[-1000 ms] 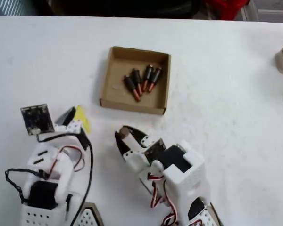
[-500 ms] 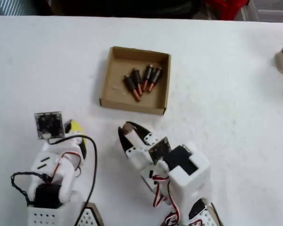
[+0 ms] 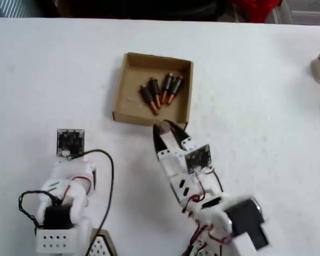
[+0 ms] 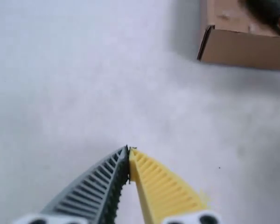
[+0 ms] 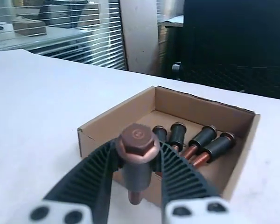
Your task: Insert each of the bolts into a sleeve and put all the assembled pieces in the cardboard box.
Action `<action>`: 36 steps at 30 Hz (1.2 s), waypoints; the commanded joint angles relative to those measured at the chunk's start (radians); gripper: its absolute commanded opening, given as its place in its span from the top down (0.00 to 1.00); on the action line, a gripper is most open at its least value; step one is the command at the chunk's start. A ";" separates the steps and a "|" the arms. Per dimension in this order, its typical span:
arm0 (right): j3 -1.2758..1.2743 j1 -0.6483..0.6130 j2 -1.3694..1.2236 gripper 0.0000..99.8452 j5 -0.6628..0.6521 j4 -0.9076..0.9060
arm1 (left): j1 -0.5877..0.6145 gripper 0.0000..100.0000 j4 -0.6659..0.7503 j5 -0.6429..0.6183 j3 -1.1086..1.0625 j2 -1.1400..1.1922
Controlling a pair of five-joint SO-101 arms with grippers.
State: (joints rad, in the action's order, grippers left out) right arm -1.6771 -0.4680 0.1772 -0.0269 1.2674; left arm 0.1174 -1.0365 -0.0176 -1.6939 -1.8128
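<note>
Pinching the bolt (image 5: 139,140) upright in right gripper (image 5: 138,156), just short of box (image 5: 210,111); four pieces (image 5: 203,137) ahead inside. Left gripper (image 4: 129,152) pressed together, empty. Risks clipping the near wall if carried low.

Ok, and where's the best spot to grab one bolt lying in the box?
Probably the end piece nearest the side wall, on its thick dark sleeve, coming straight down with the jaws across it. It lies flat in the cardboard box, with neighbours close on one side only.
</note>
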 commanded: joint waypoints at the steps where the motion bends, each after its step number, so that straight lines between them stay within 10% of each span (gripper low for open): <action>1: 0.035 0.054 0.234 0.98 -0.009 -0.291 | 0.024 0.98 -0.017 0.035 0.002 -0.010; 10: 0.316 0.191 0.650 0.98 -0.008 -1.182 | 0.024 0.98 -0.018 0.040 0.002 -0.010; 19: 0.644 0.203 0.599 0.98 -0.008 -1.501 | 0.024 0.98 -0.018 0.041 0.002 -0.010; 36: 1.499 0.209 -0.303 0.98 -0.006 -1.851 | 0.045 0.98 -0.058 0.041 0.002 -0.010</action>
State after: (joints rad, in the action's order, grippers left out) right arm -0.3299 -0.2731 -0.0499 -0.0269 -0.5785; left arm 0.1327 -1.0902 0.0161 -1.6939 -1.8128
